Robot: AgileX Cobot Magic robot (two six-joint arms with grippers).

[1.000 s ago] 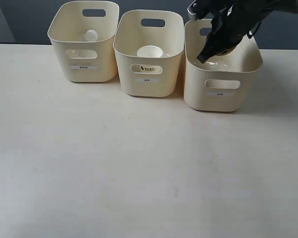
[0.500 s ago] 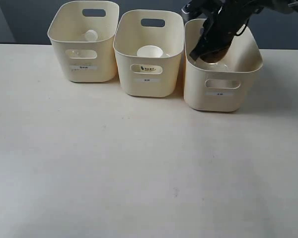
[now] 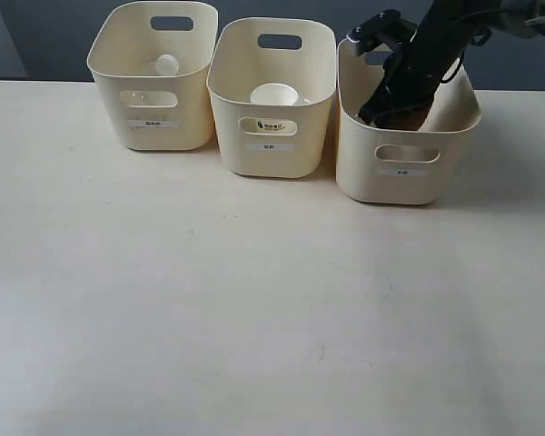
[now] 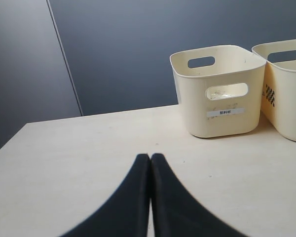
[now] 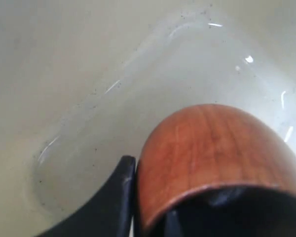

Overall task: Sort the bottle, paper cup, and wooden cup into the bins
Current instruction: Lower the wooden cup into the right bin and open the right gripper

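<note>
Three cream bins stand in a row at the back. The bottle's white cap (image 3: 167, 64) shows inside the left bin (image 3: 154, 123). The paper cup (image 3: 273, 94) sits in the middle bin (image 3: 271, 150). My right gripper (image 3: 389, 111) reaches down into the right bin (image 3: 401, 173), shut on the rim wall of the wooden cup (image 3: 409, 119). In the right wrist view the wooden cup (image 5: 212, 148) hangs just above the bin floor (image 5: 113, 98), with one finger (image 5: 119, 192) outside the wall and the other inside. My left gripper (image 4: 150, 157) is shut and empty over the table.
The left wrist view shows the left bin (image 4: 222, 126) and the edge of the middle bin (image 4: 286, 103) ahead, with bare table (image 4: 79, 163) between. A dark wall (image 3: 36, 36) runs behind the bins.
My right gripper has come down and slightly right, carrying the wooden cup from above the right bin's rim to inside it. The other bins and their contents have not moved.
</note>
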